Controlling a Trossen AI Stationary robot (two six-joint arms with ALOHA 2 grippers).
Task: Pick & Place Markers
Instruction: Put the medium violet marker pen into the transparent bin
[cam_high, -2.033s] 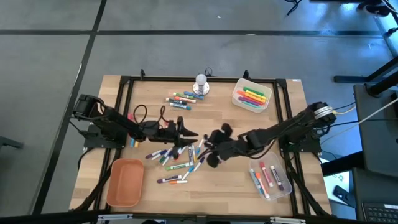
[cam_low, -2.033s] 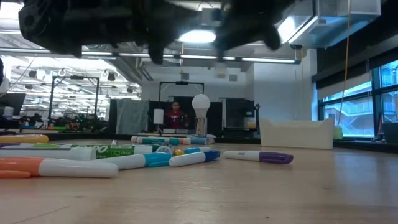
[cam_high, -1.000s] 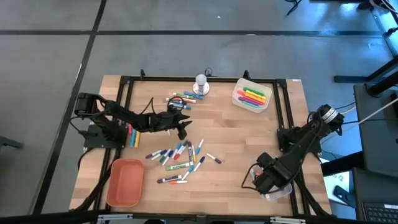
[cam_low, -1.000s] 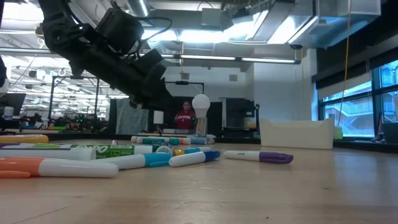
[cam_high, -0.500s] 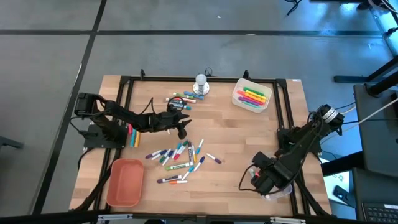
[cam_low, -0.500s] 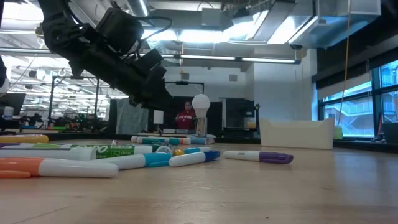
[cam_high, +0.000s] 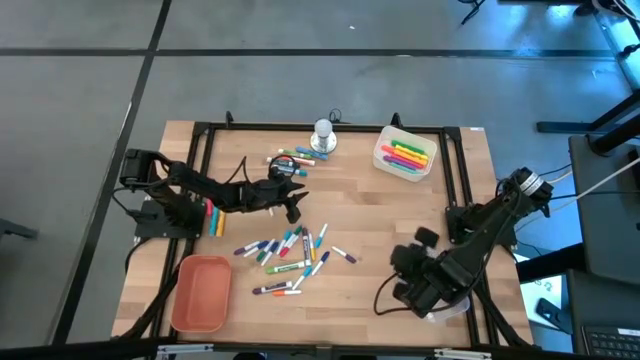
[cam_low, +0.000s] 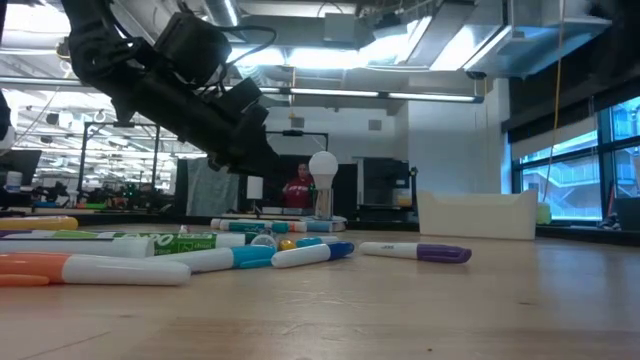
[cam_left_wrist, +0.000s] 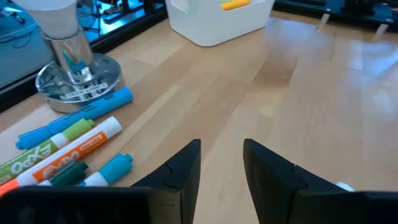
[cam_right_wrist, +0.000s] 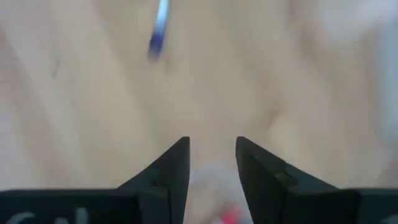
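Since a moment ago the right gripper (cam_high: 392, 283), jaws apart and empty, has swung off the near-right corner tray (cam_high: 462, 306) toward the markers (cam_high: 290, 252) mid-tabletop, lying fanned every way, while the left gripper (cam_high: 293, 206), parted and empty, hovers nearer, just beyond them.

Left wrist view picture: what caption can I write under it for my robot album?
The left gripper, open and empty, hovers over the wooden table beside a few markers and a silver-based light bulb, facing a white bin.
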